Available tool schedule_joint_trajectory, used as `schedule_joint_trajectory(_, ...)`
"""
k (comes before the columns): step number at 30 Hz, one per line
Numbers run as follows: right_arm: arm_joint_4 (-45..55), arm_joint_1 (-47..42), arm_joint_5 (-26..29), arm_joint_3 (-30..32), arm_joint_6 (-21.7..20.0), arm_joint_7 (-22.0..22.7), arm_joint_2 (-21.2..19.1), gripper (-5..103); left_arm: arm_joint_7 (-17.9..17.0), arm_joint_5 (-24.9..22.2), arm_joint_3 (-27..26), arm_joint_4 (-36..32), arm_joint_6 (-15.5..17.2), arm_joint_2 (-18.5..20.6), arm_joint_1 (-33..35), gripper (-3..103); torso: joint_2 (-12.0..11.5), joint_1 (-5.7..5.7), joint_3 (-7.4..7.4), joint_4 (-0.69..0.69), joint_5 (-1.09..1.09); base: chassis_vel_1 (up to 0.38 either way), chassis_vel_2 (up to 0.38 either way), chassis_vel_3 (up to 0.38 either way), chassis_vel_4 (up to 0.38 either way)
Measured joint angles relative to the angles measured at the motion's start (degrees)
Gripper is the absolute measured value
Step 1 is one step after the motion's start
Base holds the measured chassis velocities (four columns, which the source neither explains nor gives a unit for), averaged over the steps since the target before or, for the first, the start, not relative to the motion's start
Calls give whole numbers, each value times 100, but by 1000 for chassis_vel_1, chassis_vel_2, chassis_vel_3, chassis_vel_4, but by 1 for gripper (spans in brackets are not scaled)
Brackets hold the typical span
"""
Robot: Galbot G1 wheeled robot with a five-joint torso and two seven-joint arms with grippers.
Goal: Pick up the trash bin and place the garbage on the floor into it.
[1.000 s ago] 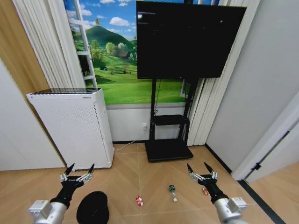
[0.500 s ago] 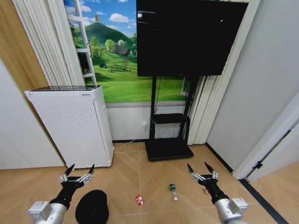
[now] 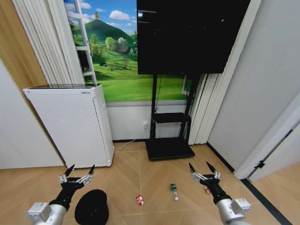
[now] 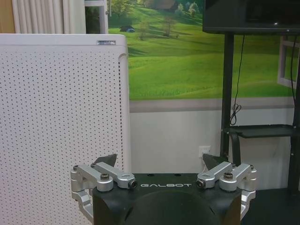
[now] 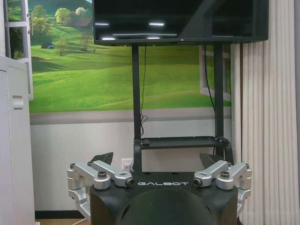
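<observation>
The black round trash bin (image 3: pixel 92 208) stands on the wood floor at the lower left of the head view. My left gripper (image 3: pixel 79 170) hangs open just above and behind it. The garbage lies on the floor: a red-and-white wrapper (image 3: pixel 139 200) near the middle, a small green bottle with a white end (image 3: pixel 174 191) to its right, and a red scrap (image 3: pixel 206 191) partly hidden behind my right gripper (image 3: pixel 202 167), which is open. In the wrist views the left gripper (image 4: pixel 159 161) and the right gripper (image 5: pixel 156 159) both show spread fingers with nothing between them.
A tall white perforated appliance (image 3: pixel 72 124) stands against the wall at the left. A large black TV (image 3: pixel 190 37) on a black stand (image 3: pixel 168 150) occupies the middle back. White curtains (image 3: pixel 201 112) and a grey wall close the right side.
The whole head view has shifted slightly, so the camera moved; bin and litter sit a little higher in the picture. Both grippers stay open in the same pose.
</observation>
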Motion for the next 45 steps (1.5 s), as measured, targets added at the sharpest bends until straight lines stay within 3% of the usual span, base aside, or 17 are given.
schedule_joint_trajectory(45,-82,53,-19,-36,16,0,16,100,5,48,68,139,-51,11,-76,100,-1082,-431,-650,0,0,0,0,0,0)
